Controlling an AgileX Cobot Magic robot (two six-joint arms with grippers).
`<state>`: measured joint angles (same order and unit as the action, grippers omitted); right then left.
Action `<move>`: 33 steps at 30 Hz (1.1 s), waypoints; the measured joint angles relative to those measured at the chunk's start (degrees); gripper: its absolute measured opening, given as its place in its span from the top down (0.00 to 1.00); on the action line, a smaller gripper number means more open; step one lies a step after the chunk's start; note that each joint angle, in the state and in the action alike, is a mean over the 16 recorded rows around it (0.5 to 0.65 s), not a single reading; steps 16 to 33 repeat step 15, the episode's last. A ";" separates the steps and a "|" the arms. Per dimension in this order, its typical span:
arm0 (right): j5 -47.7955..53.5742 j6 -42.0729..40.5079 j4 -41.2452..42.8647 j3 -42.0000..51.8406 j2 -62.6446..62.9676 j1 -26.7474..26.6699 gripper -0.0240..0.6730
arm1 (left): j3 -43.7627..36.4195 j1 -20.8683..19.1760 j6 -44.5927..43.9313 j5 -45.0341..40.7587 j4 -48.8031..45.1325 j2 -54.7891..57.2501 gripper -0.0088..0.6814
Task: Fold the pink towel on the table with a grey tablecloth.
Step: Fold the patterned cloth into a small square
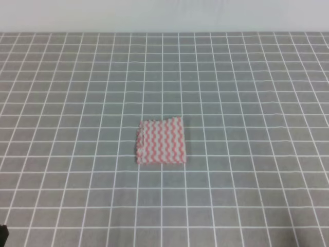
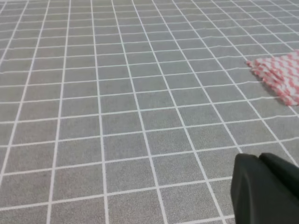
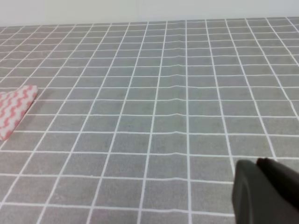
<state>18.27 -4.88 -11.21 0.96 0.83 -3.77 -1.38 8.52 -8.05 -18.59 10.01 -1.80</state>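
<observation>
open grey tablecloth [image 1: 247,92] all round, pink towel [image 1: 161,141] mid-table

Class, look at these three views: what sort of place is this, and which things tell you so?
Probably a lab or test bench for robot practice, not a home. The table with a grey tablecloth is marked in a regular white grid, only the pink towel lies on it, and a plain pale wall stands behind.

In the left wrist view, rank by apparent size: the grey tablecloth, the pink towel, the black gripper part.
1. Grey tablecloth, filling nearly the whole view.
2. Black gripper part, though it sits nearest the camera, so it looks enlarged.
3. Pink towel, cut off at the right edge.
</observation>
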 joint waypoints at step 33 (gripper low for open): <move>0.44 -0.03 -0.09 -0.44 0.10 0.04 0.99 | -0.07 0.01 -0.09 -0.12 -0.04 0.05 0.99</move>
